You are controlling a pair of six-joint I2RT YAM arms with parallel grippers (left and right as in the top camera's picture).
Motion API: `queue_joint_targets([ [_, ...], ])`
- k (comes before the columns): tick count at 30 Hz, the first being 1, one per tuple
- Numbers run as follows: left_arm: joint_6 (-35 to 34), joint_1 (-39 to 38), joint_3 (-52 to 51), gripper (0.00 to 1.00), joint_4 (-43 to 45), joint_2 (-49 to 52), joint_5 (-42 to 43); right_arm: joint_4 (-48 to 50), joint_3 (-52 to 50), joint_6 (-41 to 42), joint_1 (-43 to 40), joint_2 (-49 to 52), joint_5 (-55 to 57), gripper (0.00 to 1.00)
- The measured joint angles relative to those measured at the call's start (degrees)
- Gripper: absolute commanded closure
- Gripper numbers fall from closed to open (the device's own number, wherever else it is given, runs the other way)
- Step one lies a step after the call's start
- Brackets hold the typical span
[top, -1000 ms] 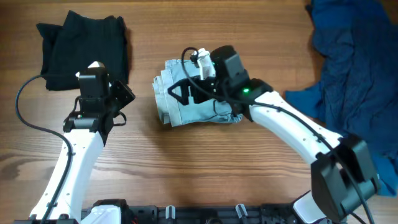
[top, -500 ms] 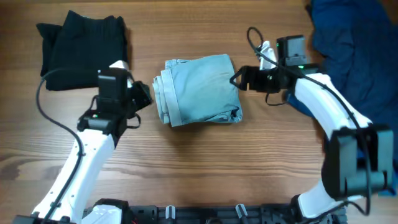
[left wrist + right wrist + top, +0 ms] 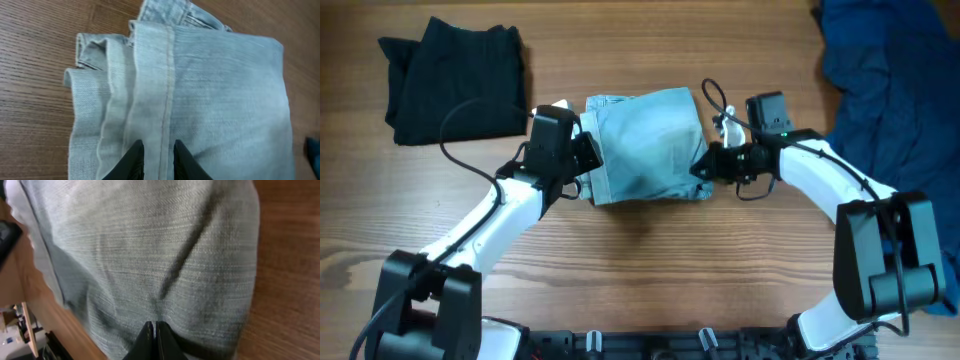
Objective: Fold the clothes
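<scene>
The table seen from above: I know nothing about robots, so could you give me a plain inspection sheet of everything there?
Surface: wooden table, plank grain.
Job's things: pale jeans folded into a block, mid-table; black garment folded, far left; dark blue garment crumpled, far right.
Clutter: nothing seen.
Grippers: left tool over the jeans' left edge, fingers slightly apart across a seam, grip unclear; right tool at the jeans' right edge, fingers together.
Cables: left arm's cable loops over the table; right arm's cable loops by the wrist.
Surroundings: black rail and arm bases at the front edge.
</scene>
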Motion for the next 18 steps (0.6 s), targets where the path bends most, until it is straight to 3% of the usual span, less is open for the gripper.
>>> queue_joint_targets([
  [5, 0.00, 0.00, 0.00, 0.78, 0.46, 0.07, -0.02, 1.03, -2.49, -0.04, 1.11, 0.00, -0.52, 0.96],
  [6, 0.00, 0.00, 0.00, 0.75, 0.46, 0.07, -0.02, 1.36, -2.49, -0.09, 1.40, 0.00, -0.66, 0.96],
  [7, 0.00, 0.00, 0.00, 0.63, 0.46, 0.07, -0.02, 1.68, -2.49, -0.70, 1.51, 0.00, -1.36, 0.95],
  [8, -0.02, 0.00, 0.00, 0.56, 0.44, 0.07, 0.00, 1.53, -2.23, -1.70, 1.46, 0.00, -2.91, 0.86],
  [10, -0.02, 0.70, 0.00, 0.44, -0.52, 0.02, 1.44, -1.03, 0.37, -2.95, 1.49, -0.28, -4.61, 0.44],
  [12, 0.50, 2.93, 0.00, 0.39, -1.75, -0.22, 4.09, -3.76, 5.49, -4.22, 1.51, -2.14, -5.40, 0.25],
  [14, 1.36, 7.72, 0.00, 0.33, -3.26, -0.74, 9.20, -5.62, 11.58, -4.94, 1.51, -5.51, -5.38, 0.16],
  [18, 3.72, 15.04, 0.00, 0.28, -5.01, -0.74, 15.13, -8.00, 15.76, -5.18, 1.51, -7.48, -4.68, 0.12],
])
